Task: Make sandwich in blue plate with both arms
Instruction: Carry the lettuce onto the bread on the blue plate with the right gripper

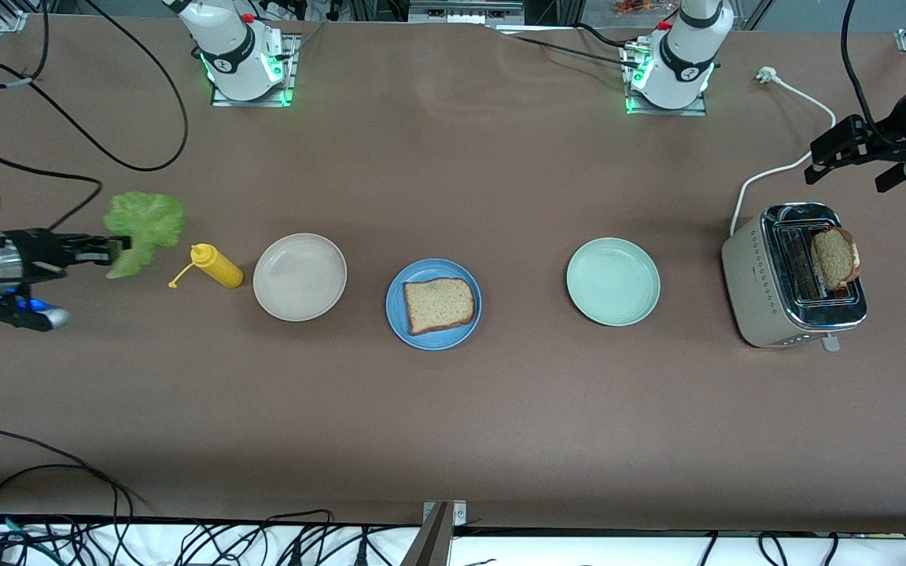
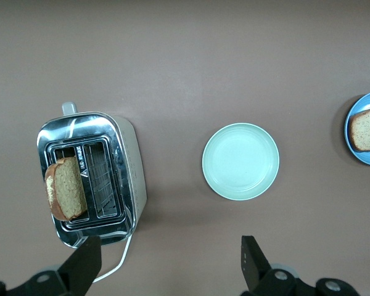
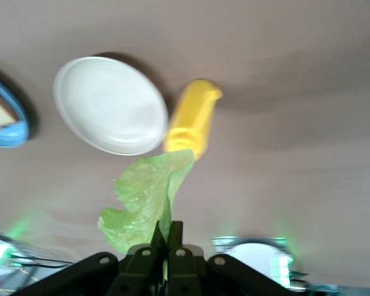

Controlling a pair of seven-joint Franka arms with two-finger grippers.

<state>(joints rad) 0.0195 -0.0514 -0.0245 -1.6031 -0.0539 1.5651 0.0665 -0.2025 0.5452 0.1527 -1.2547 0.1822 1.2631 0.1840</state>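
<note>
The blue plate (image 1: 433,303) sits mid-table with one slice of brown bread (image 1: 439,304) on it; both also show in the left wrist view (image 2: 365,127) and the plate's edge in the right wrist view (image 3: 6,126). My right gripper (image 1: 116,248) is shut on a ruffled green lettuce leaf (image 1: 141,225), held up in the air at the right arm's end of the table, beside the yellow bottle; the leaf hangs from the jaws in the right wrist view (image 3: 149,200). A second bread slice (image 1: 834,257) stands in the toaster (image 1: 791,275). My left gripper (image 1: 854,157) is open over the table beside the toaster.
A yellow squeeze bottle (image 1: 216,266) lies beside a beige-white plate (image 1: 300,277). A pale green plate (image 1: 613,281) sits between the blue plate and the toaster. The toaster's white cord (image 1: 783,169) runs toward the left arm's base. Black cables lie along the table edges.
</note>
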